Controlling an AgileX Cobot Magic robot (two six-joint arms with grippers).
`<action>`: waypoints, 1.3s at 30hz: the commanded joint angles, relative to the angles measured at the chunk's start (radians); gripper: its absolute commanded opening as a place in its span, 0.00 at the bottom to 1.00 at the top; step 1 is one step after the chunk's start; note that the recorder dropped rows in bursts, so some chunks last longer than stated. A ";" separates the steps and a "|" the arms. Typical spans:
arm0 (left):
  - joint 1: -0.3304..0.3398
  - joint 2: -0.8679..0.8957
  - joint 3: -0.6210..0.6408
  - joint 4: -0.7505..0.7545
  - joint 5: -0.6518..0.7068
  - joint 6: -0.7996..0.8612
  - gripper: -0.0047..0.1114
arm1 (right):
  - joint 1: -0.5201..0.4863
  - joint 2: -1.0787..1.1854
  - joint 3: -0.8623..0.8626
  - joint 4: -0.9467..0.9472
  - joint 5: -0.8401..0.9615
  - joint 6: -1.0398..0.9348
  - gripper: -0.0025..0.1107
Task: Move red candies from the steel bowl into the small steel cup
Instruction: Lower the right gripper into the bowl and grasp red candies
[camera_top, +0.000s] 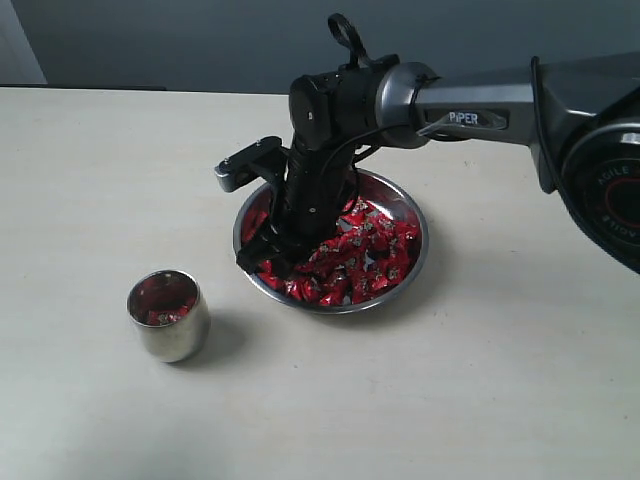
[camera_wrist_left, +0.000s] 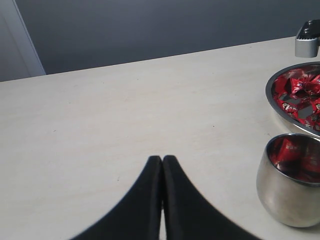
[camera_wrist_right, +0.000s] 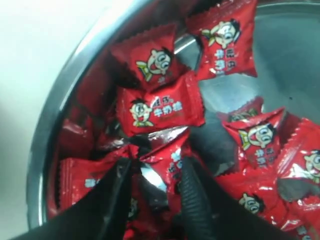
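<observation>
Right wrist view: the red candies (camera_wrist_right: 160, 107) are seen heaped in the steel bowl (camera_wrist_right: 55, 115), each wrapper printed with a cartoon face and white characters. The right gripper (camera_wrist_right: 156, 165) is set among them near the bowl's rim, with its 2 black fingers (camera_wrist_right: 195, 200) held apart. Wrapped candies are seen in the gap between the fingers, and whether any of them is pressed by the fingers cannot be told.

In the exterior view the bowl is placed near the middle of the pale table (camera_top: 100, 180), and most of its floor is covered by candies. The right arm is reached in from the right, and the gripper is pointed down into the side of the bowl nearest the small steel cup (camera_top: 170, 325). The cup is stood upright on the table, near the bowl but apart from it, and a few red candies are seen inside it.

In the left wrist view the left gripper (camera_wrist_left: 162, 159) is held above bare table beside the cup, with its 2 fingers pressed together and nothing gripped between them.
</observation>
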 joint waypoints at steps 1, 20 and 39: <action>0.003 -0.004 -0.001 -0.003 -0.009 -0.005 0.04 | -0.006 0.013 0.000 -0.014 0.012 -0.007 0.27; 0.003 -0.004 -0.001 -0.003 -0.009 -0.005 0.04 | -0.008 -0.064 0.000 -0.112 -0.009 0.028 0.02; 0.003 -0.004 -0.001 -0.003 -0.009 -0.005 0.04 | -0.067 -0.058 0.000 -0.300 0.117 0.196 0.38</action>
